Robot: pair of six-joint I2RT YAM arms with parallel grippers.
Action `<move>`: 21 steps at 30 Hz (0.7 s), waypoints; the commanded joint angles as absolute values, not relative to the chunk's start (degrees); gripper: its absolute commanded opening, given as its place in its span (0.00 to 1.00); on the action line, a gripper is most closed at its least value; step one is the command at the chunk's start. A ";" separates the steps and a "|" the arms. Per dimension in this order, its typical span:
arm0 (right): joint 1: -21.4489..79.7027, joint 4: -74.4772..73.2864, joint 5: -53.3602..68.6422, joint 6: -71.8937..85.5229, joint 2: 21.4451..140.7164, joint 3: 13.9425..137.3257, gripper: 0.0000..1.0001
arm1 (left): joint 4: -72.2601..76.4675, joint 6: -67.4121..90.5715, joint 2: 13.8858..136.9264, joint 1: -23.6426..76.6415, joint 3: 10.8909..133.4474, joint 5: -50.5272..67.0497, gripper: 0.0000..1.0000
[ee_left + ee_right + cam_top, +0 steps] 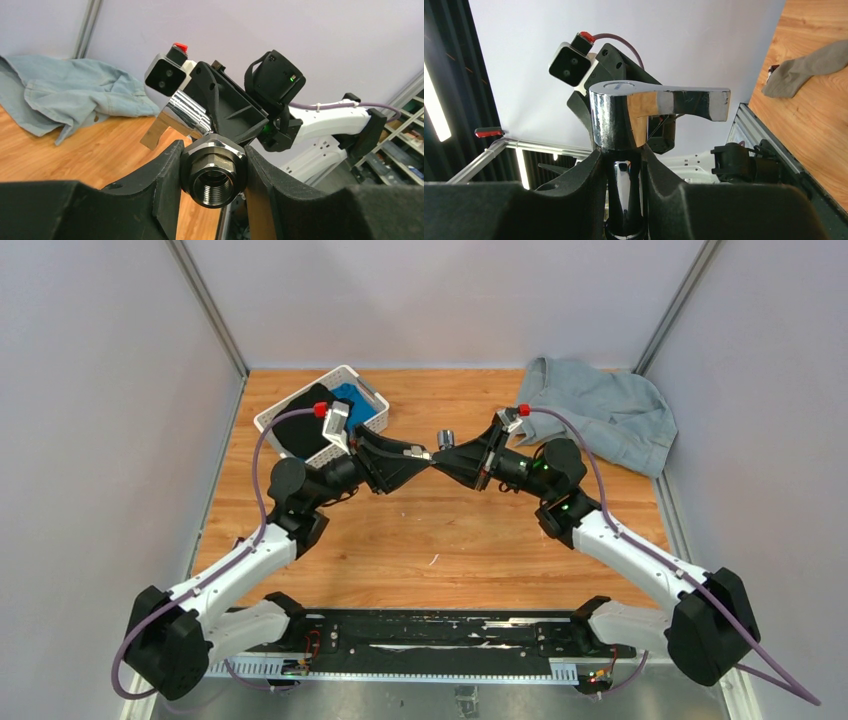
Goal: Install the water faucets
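Note:
My left gripper (424, 454) is shut on the grey threaded nut-like fitting (214, 172). The fitting's open threaded bore faces the left wrist camera. My right gripper (445, 456) is shut on the stem of the shiny tap (616, 117). The tap's flat handle (684, 102) sticks out to the right above the fingers. Both grippers meet tip to tip above the middle of the table. In the left wrist view the tap (187, 112) sits right behind the fitting and seems to touch it. I cannot tell if they are threaded together. The tap's top shows in the top view (445, 437).
A white basket (372, 400) with black and blue cloth stands at the back left. A light denim garment (600, 410) lies at the back right and also shows in the left wrist view (65, 90). A grey sock (809, 67) lies on the wooden table.

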State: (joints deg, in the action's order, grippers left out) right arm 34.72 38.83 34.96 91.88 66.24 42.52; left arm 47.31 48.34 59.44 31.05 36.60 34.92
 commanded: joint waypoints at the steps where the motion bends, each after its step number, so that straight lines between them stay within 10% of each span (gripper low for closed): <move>1: 34.46 36.94 35.35 94.26 66.53 41.26 0.00 | 50.77 43.46 57.03 33.69 36.44 35.62 0.00; 21: 33.81 48.37 47.98 107.58 74.26 41.36 0.00 | 34.34 6.65 51.95 34.36 37.08 47.77 0.00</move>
State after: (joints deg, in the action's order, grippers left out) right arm 33.93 47.68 43.55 105.67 73.12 40.62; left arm 40.93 18.74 53.82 32.62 34.22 37.95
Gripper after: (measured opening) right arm 0.256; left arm 0.468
